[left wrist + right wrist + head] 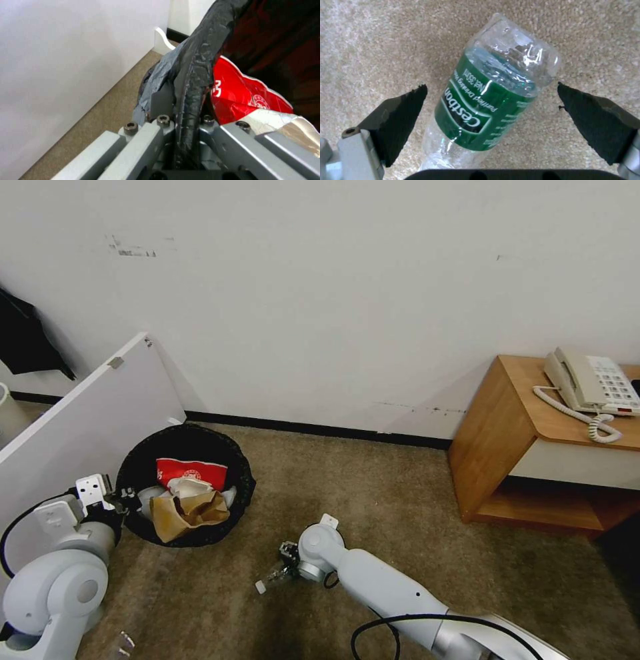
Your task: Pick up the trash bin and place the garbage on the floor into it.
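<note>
Our left gripper [186,140] is clenching the trash bin [137,463] rim; our right gripper [491,110] is hovering released around a green-labelled bottle [490,100] lying on the floor [376,50].

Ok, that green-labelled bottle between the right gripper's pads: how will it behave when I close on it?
The bottle looks thin, clear and mostly empty, so probably light and likely to crumple under a firm squeeze. It lies on its side on the floor, so it may roll if a pad nudges it first. The right gripper straddles it, open; the glossy label could be slippery.
</note>
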